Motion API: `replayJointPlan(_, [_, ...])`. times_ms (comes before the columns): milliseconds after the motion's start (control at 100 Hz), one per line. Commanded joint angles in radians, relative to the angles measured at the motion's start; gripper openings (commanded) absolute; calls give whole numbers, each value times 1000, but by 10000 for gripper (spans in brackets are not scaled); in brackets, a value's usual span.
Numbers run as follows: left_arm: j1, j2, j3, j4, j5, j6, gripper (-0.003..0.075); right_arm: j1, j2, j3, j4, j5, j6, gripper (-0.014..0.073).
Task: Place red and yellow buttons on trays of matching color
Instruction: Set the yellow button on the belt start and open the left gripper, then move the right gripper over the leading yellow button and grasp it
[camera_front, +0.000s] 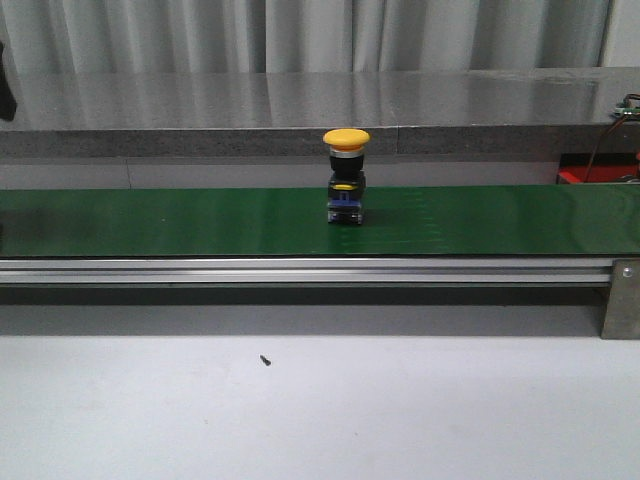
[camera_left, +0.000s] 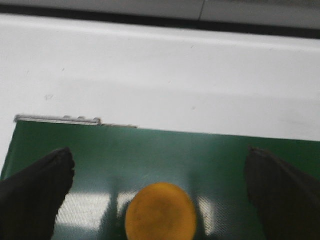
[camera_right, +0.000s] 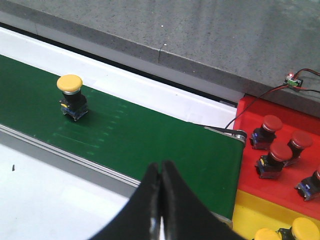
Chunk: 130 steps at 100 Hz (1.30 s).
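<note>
Standing upright near the middle of the green conveyor belt, the yellow button appears in the front view on its black and blue base, with only a bit of the left gripper visible at the left edge there. From the left wrist view, the left gripper has its fingers spread wide, with a blurred yellow cap on the belt between them. From the right wrist view, the right gripper has its tips pressed together and empty over the belt's near rail, well apart from the yellow button, while red buttons sit in the red tray and yellow ones in the yellow tray just past the belt's end.
</note>
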<state>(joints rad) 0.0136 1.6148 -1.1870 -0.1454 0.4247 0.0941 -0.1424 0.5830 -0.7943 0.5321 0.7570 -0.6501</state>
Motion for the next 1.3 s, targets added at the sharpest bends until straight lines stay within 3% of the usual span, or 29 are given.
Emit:
replayJointPlan(0, [-36,-101,-26,-15,-75,3,679,-2,1,-21,20,-59,-5,-96])
replayJointPlan(240, [-98,-254,4,-15,-76,3,654,-2,1,-21,20,-59,-5,-96])
replayJointPlan(450, [-115,-426,167,-15,-131,3,546,-2,1,-21,24,-65,-5,-96])
replayJointPlan(590, [-115,-559,321,-15,-196,3,388,-2,1,-21,27,-66,-5,-96])
replayJointPlan(800, [-115,-752,500,-48,-289,1,-22,-2,2,-21,71,-57,-5,-96])
replayJointPlan(890, [-115,-794,527,-46,-285,1,-19,-2,13,-21,78,-39,-1,-75])
replayJointPlan(960, [-115,-812,535,-46,-285,1,-19,-2,26,-21,91,-6,-1,10])
replayJointPlan(1030, [-115,-813,535,-46,-283,1,-19,-2,47,-21,102,17,-1,178])
replayJointPlan(1150, [-115,-811,535,-48,-283,1,-19,-2,97,-21,104,11,-1,606])
replayJointPlan(1170, [-115,-811,535,-48,-283,1,-19,-2,109,-21,104,5,-1,646])
replayJointPlan(1290, [-115,-801,535,-48,-285,1,-19,-2,192,-24,104,-26,-1,598])
